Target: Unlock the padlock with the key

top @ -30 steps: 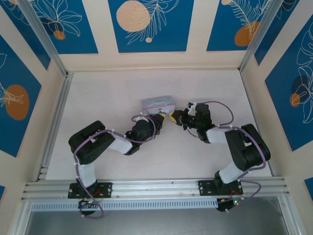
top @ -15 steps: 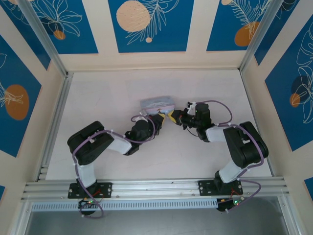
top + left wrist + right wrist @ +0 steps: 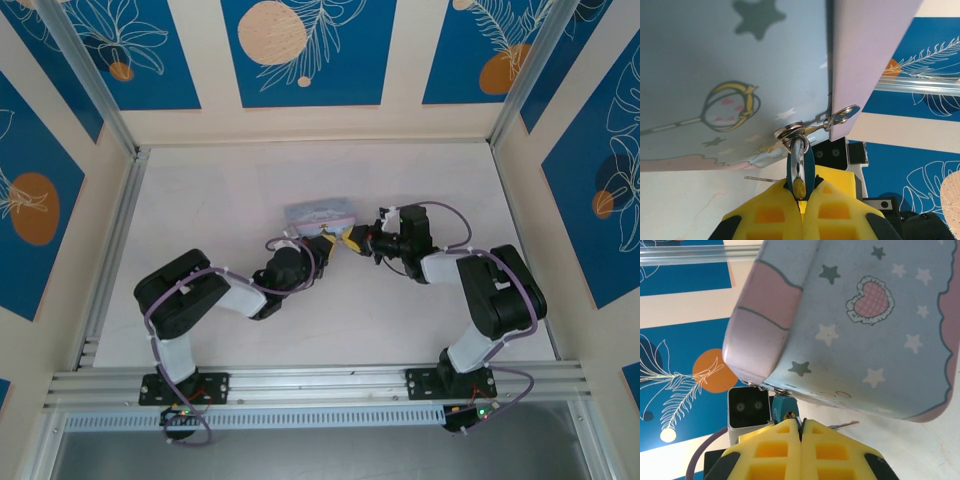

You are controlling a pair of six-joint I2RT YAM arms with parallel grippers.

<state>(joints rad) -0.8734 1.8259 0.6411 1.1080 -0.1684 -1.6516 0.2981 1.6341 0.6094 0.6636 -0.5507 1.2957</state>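
Item: padlock (image 3: 801, 167), hanging from hasp (image 3: 790, 132) of tin (image 3: 730, 75). We record left gripper (image 3: 801, 192) clamped on its body. Right gripper (image 3: 801, 430) is pressed together on key (image 3: 799, 420), just beside padlock.

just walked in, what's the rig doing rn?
Both arms are working at the pale blue tin. The left gripper is shut on the padlock, which hangs from the tin's hasp. The right gripper is shut on what looks like the key, its tip pointed at the padlock from the opposite side. Whether the key is in the keyhole cannot be told.
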